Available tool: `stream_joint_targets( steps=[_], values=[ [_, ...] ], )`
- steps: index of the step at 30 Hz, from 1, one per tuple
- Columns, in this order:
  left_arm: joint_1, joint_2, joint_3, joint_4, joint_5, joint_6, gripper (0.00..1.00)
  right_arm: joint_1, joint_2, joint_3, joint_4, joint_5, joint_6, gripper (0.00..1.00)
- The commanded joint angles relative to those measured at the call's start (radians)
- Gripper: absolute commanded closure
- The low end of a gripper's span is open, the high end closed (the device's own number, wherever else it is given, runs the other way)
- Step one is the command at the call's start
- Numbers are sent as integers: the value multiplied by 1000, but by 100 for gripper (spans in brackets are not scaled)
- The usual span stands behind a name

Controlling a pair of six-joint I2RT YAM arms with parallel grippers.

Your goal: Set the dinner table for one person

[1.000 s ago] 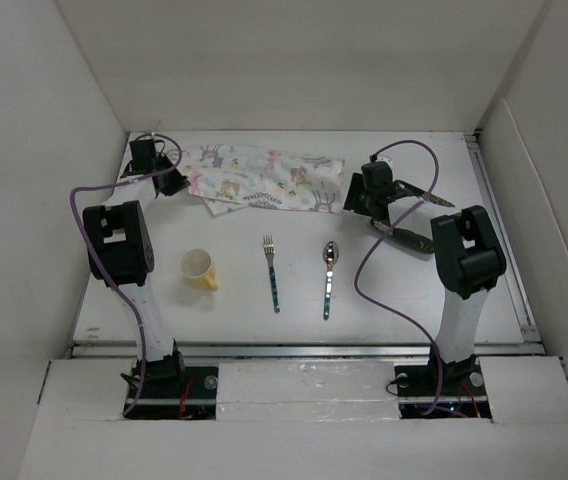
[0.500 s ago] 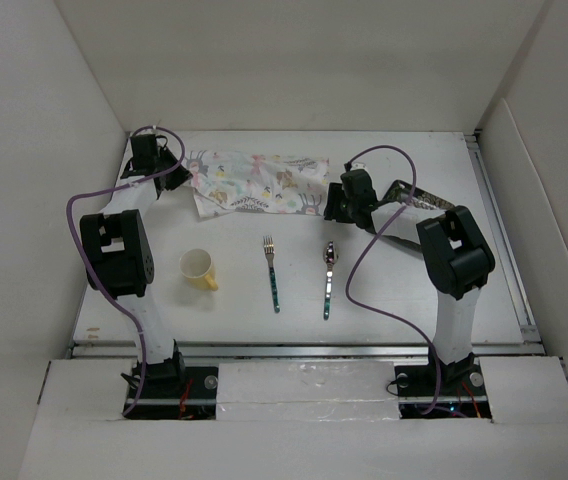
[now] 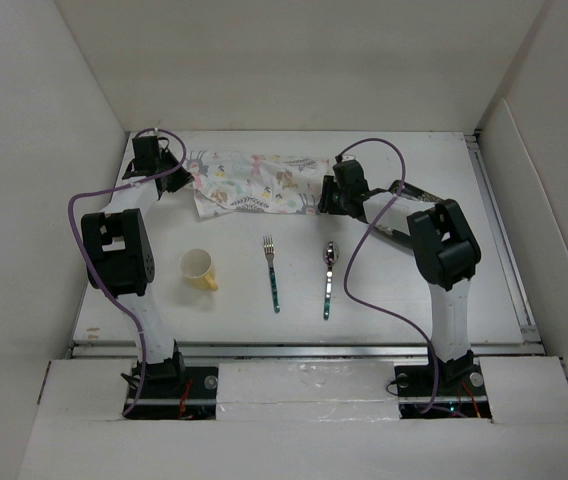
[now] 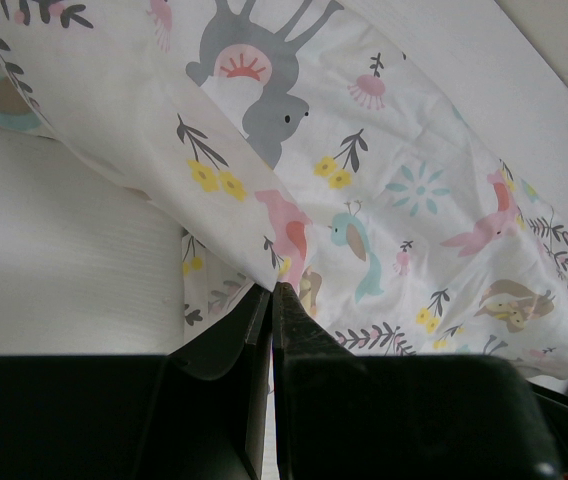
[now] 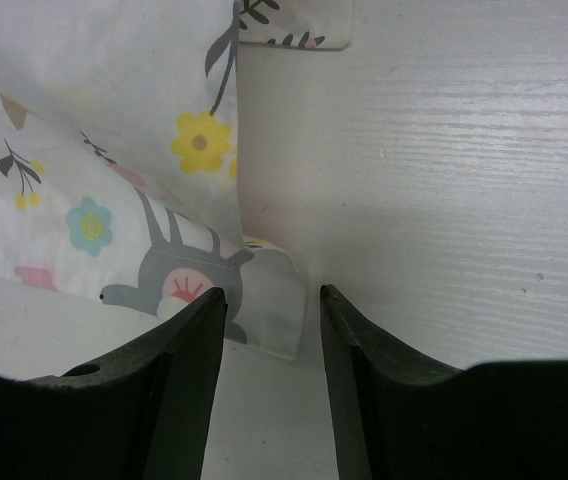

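Placemat [image 3: 254, 180] edge tight in left tool [image 4: 271, 290], right tool [image 5: 272, 300] agape around its corner; cup [image 3: 197, 267], fork [image 3: 272, 275], spoon [image 3: 328, 283] nearer.

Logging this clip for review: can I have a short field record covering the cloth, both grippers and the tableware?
placemat: patterned cloth, rumpled, at the far side of the table
left gripper: shut, pinching the placemat's left edge
right gripper: open, jaws either side of the placemat's right corner
cup: yellow, upright, near left
fork: flat, right of the cup
spoon: flat, right of the fork, apart from it
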Motion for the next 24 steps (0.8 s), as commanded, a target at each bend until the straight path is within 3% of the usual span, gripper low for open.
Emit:
stream_joint_targets(
  steps=[1, 6, 7, 9, 10, 17, 19, 24],
  values=[
    [-11, -58, -11, 45, -4, 4, 100, -4, 20, 56, -63, -20, -6, 56],
    [-11, -72, -28, 57, 1, -4, 100, -4, 60, 118, -132, -40, -6, 72],
    [-11, -72, -26, 57, -1, -2, 100, -4, 61, 124, -140, -43, -8, 83],
    [-11, -73, -28, 57, -7, -1, 100, -14, 65, 131, -141, -50, -3, 91],
    [-11, -75, -26, 57, -7, 1, 100, -14, 62, 128, -135, -52, 1, 100],
    [-11, -76, 24, 30, -24, 19, 100, -57, -87, -43, 84, -54, 23, 100],
    [-20, -87, 79, -62, -56, 80, 100, -90, -138, -85, 103, -46, 10, 100],
    [-97, -208, 234, -214, -336, 188, 100, -142, -283, -131, 92, -35, -20, 100]
  ],
)
